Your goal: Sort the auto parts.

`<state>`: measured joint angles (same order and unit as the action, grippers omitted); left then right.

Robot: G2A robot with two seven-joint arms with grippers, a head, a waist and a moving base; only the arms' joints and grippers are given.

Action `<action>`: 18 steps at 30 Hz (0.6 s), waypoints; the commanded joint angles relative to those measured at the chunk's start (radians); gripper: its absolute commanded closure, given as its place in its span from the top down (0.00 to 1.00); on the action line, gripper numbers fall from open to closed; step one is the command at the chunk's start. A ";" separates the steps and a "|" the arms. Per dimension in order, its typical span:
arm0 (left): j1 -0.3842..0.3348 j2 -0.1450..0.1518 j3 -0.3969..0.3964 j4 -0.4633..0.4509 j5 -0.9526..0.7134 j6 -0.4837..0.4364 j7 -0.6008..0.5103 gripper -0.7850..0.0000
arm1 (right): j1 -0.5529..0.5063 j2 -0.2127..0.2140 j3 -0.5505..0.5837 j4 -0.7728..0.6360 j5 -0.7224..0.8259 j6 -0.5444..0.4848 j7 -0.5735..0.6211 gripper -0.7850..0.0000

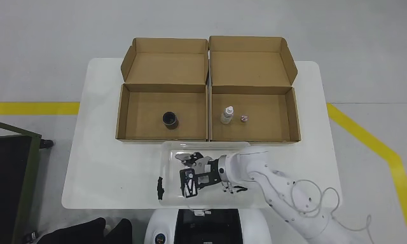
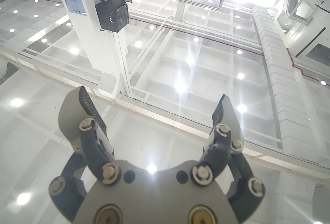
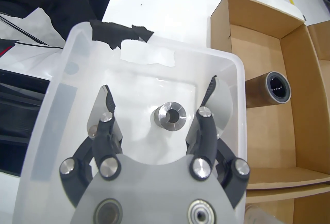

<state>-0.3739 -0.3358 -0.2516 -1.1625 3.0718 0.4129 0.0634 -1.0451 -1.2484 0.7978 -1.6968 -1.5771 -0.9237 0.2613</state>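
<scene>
We see the right gripper poised over a clear plastic tray at the near edge of the white table. Its jaws are spread wide and hold nothing. On the tray floor, between the two fingers and touching neither, stands a short steel sleeve on its end, with its bore turned toward the wrist camera. A strip of black tape sticks to the tray's rim. In the top view the right gripper sits over the tray's left part. Beyond the tray stand two open cardboard boxes side by side. The left box holds a dark cylindrical bearing, which lies near the box wall closest to the tray. The right box holds a small white bottle standing upright and a small pinkish part just beside it. The left gripper points up at the ceiling, and we see its jaws wide apart and empty.
</scene>
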 commanded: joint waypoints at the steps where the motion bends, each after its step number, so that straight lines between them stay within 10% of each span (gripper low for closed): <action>1: 0.000 0.000 0.000 0.000 0.000 0.000 0.000 1.00 | 0.003 0.000 0.000 0.019 -0.009 0.007 -0.011 0.76; 18: 0.000 0.000 0.000 0.000 0.000 0.000 0.000 1.00 | 0.047 -0.008 -0.040 0.150 -0.078 0.059 -0.102 0.60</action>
<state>-0.3739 -0.3358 -0.2516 -1.1625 3.0718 0.4129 0.0634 -1.0006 -1.2550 0.7633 -1.5523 -1.6534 -0.8663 0.1626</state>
